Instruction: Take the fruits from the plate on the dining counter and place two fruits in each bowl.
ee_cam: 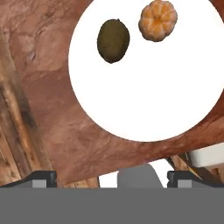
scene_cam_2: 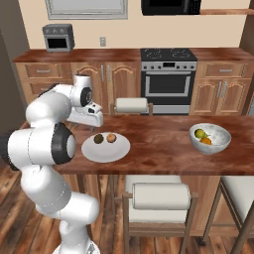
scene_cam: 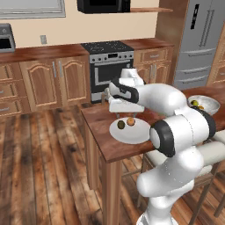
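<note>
Reddish-brown wooden counter (scene_cam_2: 158,144); pale plate (scene_cam_2: 105,151) carrying olive-brown fruit (scene_cam_2: 98,138) beside tan-orange fruit (scene_cam_2: 111,138); bowl (scene_cam_2: 210,138) well apart, containing pear (scene_cam_2: 199,133) and orange (scene_cam_2: 206,141); hand (scene_cam_2: 95,127) above plate's edge, fingers wide, holding nothing.

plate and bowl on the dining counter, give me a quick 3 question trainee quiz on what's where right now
1. True or false: the plate holds two fruits.
2. Which fruits lie in the bowl to the right of the plate in the right base view? A) a yellow-green pear and an orange B) a dark olive-brown fruit and a tan-orange fruit C) none
3. Fill in: the gripper hovers above the plate with its jaws ____.

Key: 1 true; 2 A; 3 open
</note>
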